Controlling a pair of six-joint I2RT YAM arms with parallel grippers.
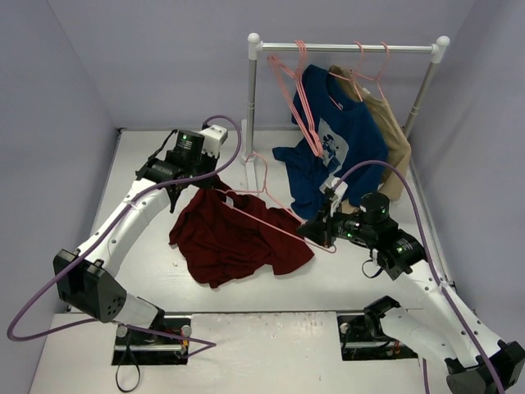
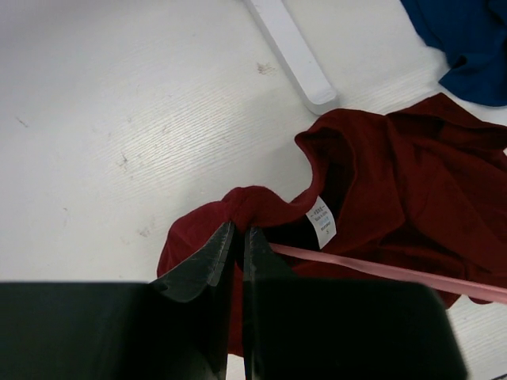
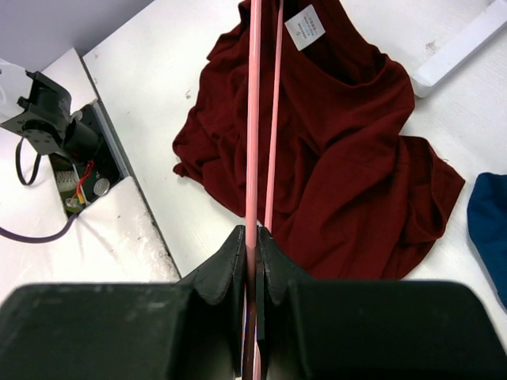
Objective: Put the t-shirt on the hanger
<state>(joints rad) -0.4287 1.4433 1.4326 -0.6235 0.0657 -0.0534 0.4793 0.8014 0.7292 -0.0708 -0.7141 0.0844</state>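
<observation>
The maroon t-shirt (image 1: pixel 234 238) lies crumpled on the white table, its collar with a white label (image 2: pixel 321 222) turned toward the left arm. My left gripper (image 1: pixel 199 178) is shut on the collar edge of the t-shirt (image 2: pixel 253 202). My right gripper (image 1: pixel 316 232) is shut on a pink wire hanger (image 1: pixel 267 215), which reaches leftward over the t-shirt toward the collar. In the right wrist view the hanger (image 3: pixel 254 119) runs straight out from between my pads over the t-shirt (image 3: pixel 341 150). In the left wrist view the hanger (image 2: pixel 380 269) crosses the cloth.
A white clothes rail (image 1: pixel 344 48) stands at the back with several pink hangers (image 1: pixel 295 90), a navy blue garment (image 1: pixel 336 139) and a tan garment (image 1: pixel 390 131). Its white foot (image 2: pixel 293 51) lies close to the collar. The hook of my held hanger (image 1: pixel 261 168) is by the left post.
</observation>
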